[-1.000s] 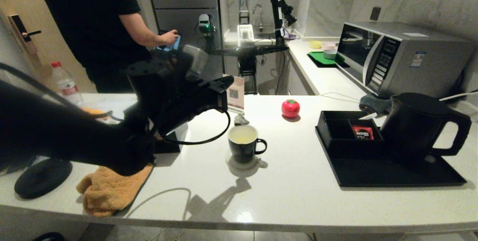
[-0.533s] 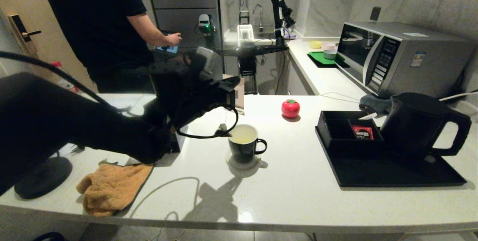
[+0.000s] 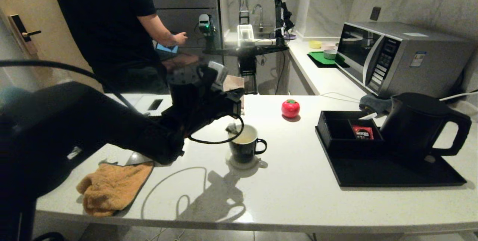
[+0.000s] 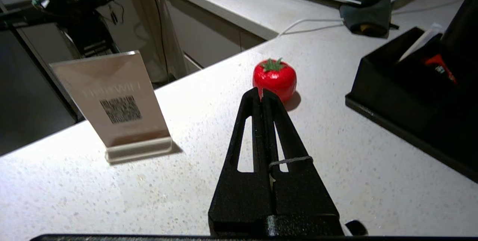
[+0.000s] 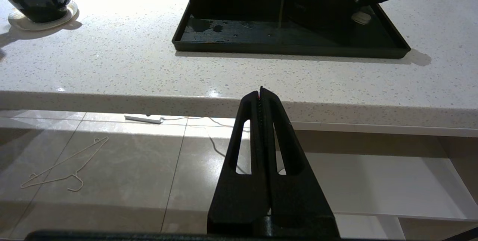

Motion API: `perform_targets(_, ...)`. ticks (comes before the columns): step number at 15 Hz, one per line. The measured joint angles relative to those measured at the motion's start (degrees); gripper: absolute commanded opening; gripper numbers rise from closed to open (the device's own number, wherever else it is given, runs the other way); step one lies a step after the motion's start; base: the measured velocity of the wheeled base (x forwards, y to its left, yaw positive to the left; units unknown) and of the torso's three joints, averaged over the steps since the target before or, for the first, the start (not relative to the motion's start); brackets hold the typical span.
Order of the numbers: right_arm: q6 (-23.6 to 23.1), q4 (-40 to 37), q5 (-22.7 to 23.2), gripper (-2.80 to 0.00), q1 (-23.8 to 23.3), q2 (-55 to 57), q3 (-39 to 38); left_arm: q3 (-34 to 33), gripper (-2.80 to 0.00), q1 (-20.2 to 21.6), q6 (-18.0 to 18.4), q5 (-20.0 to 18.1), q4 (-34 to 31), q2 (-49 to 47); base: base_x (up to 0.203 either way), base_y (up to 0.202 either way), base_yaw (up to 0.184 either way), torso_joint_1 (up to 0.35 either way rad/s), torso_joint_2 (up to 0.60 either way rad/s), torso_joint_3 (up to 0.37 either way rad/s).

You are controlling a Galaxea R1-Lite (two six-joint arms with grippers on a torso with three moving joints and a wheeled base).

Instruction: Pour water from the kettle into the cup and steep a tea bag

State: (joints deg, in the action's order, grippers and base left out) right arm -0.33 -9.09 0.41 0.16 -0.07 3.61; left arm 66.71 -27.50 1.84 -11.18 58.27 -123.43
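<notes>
The cup (image 3: 244,145), black with a white inside, stands on a small coaster mid-counter, and pale yellowish water (image 3: 245,139) lies in it. My left gripper (image 3: 237,107) hovers just above and to the left of the cup. In the left wrist view the left gripper (image 4: 262,97) is shut on a thin grey string (image 4: 292,160). The small greyish tea bag (image 3: 231,129) dangles from it at the cup's left rim. The kettle (image 3: 418,125) stands on the black tray (image 3: 392,175) at the right. My right gripper (image 5: 260,92) is shut and empty, below the counter's front edge.
A red tomato-shaped object (image 3: 290,108) and a QR sign card (image 4: 112,102) stand behind the cup. A black box with a red packet (image 3: 361,132) sits on the tray. An orange cloth (image 3: 112,187) lies front left. A microwave (image 3: 396,58) stands back right, and a person (image 3: 108,24) is behind the counter.
My left arm has moved right and lower. The tea bag has dropped from just above the cup's far rim to its left rim. The person has shifted to the right.
</notes>
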Motion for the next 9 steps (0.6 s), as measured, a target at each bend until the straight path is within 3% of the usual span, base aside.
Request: perform_targets(9,0.0,0.0,0.0,-2.8,0.0,0.0,0.0,0.3,-2.8,-0.7,0.0,-0.3,1.0,-4.2,0.0,0.0,0.0,0.0,0.0,0.0)
